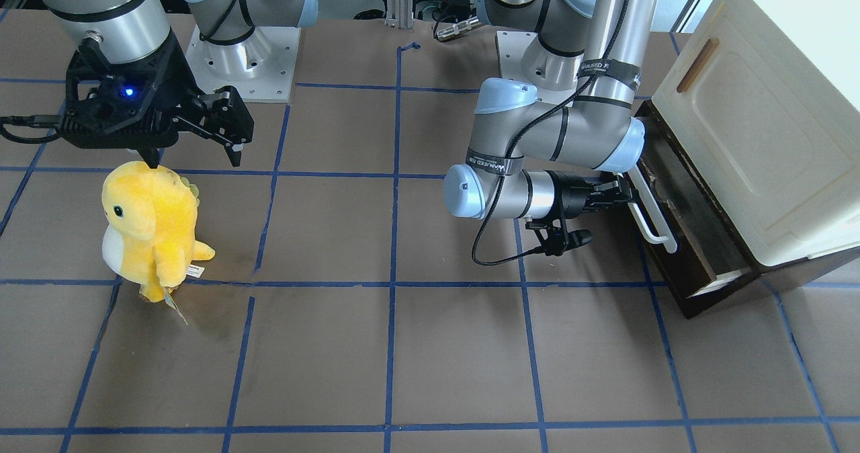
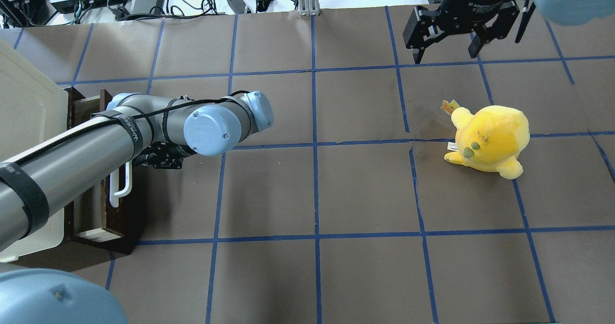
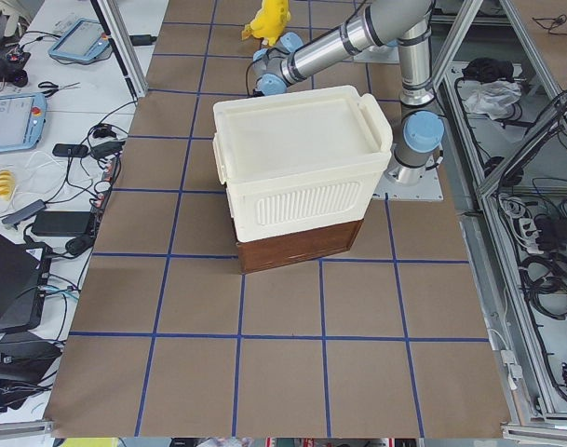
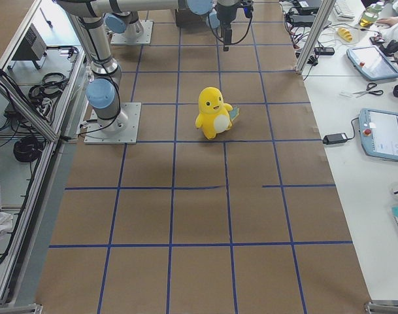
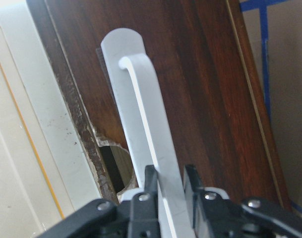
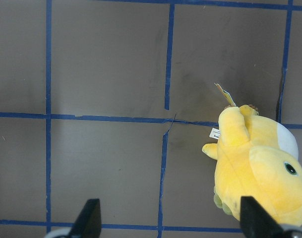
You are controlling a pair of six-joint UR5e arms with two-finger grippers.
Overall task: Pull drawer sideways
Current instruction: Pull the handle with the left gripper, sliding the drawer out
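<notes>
The drawer (image 1: 695,238) has a dark brown front and a long white bar handle (image 1: 650,219). It stands partly pulled out from under the cream-white cabinet (image 1: 759,124), with its pale side and greyish bottom showing. In the overhead view the drawer (image 2: 91,208) is at the left edge. My left gripper (image 1: 621,191) reaches sideways to the handle. In the left wrist view it (image 5: 166,173) is shut on the handle (image 5: 146,114), one finger on each side. My right gripper (image 2: 445,50) is open and empty, far off above the table.
A yellow plush toy (image 1: 151,224) stands on the brown gridded table just below my right gripper; it also shows in the right wrist view (image 6: 260,168). The cabinet door has a small brown handle (image 1: 697,65). The arm bases (image 1: 242,50) stand at the table's robot side.
</notes>
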